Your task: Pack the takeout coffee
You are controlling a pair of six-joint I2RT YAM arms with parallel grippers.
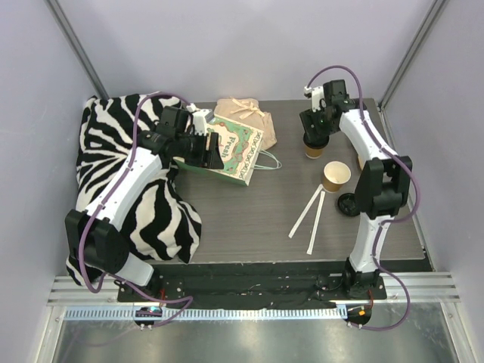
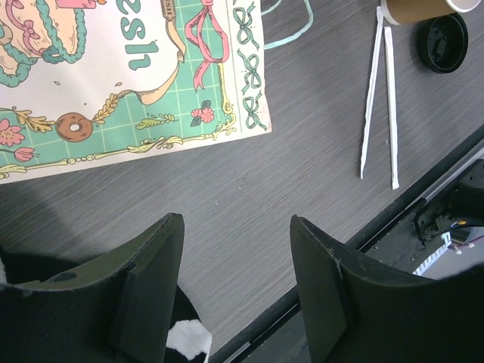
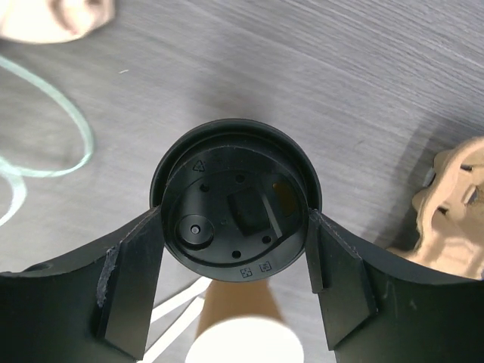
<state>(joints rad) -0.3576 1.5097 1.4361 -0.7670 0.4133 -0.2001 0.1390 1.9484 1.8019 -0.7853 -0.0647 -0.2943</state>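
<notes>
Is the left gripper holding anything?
No, the left gripper is open, with bare table and a corner of the zebra cloth showing in its gap.

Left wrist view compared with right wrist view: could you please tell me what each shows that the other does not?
Only the left wrist: the bag's printed face, the loose lid and a zebra cloth. Only the right wrist: the lidded coffee between the right jaws, contact unclear, and a tan cardboard piece at the right edge. Both: the open cup, the two straws, the bag's teal handle and the dark table.
</notes>
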